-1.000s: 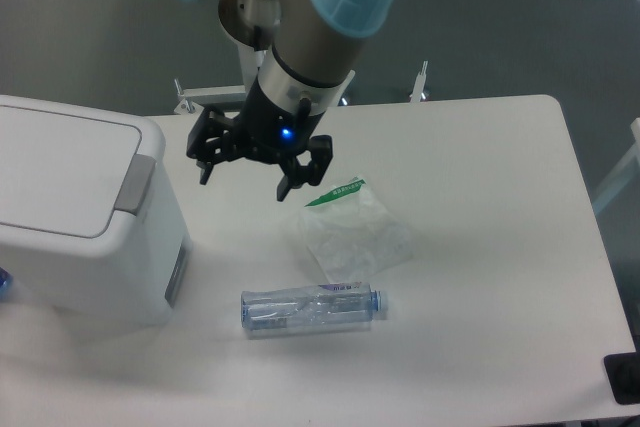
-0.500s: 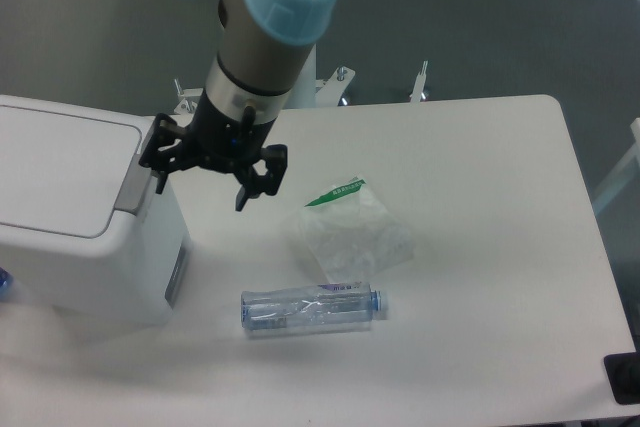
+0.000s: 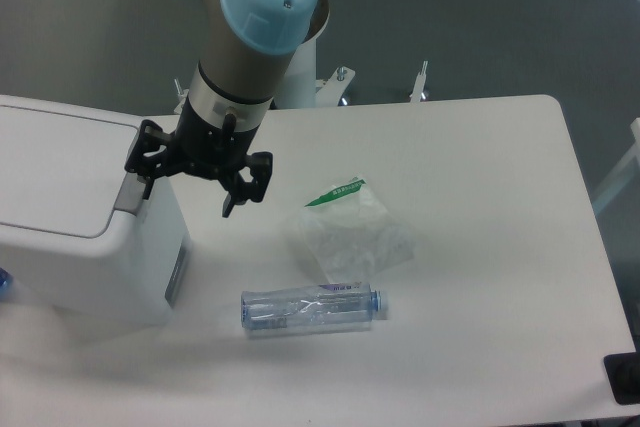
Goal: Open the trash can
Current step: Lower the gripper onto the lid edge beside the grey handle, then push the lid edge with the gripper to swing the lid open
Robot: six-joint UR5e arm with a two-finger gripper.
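Clear plastic marks the nearest item: a crushed bottle (image 3: pixel 313 309) lies on its side on the white table (image 3: pixel 480 207), just in front of a crumpled transparent bag (image 3: pixel 352 232) with a green strip at its upper edge. Both lie near the working zone but apart from the arm.

At the left edge of the table stands the trash can (image 3: pixel 70 222), a large white bin with its flat lid down and seated. The grey push-tab (image 3: pixel 135 187) sits on the top right edge of the lid, facing the arm.

Above that edge hangs the gripper (image 3: pixel 190 185), fingers spread wide. One finger is over the push-tab; the other hangs over the table beside the bin's grey side panel. From this view, contact between finger and tab cannot be confirmed.

Judged risks from this position:

1. Missed tab. If the descending finger lands on the lid panel rather than the tab, the latch probably does not release and the lid stays shut.
2. Straddled wall. With the fingers apart, one either side of the bin's upper edge, a straight descent may drive the gripper body onto the rim.
3. Bin displacement. An off-axis push may slide or tip the bin toward the table's left edge.
4. Lid obstruction. If the lid springs upward, the arm directly above may block its travel.
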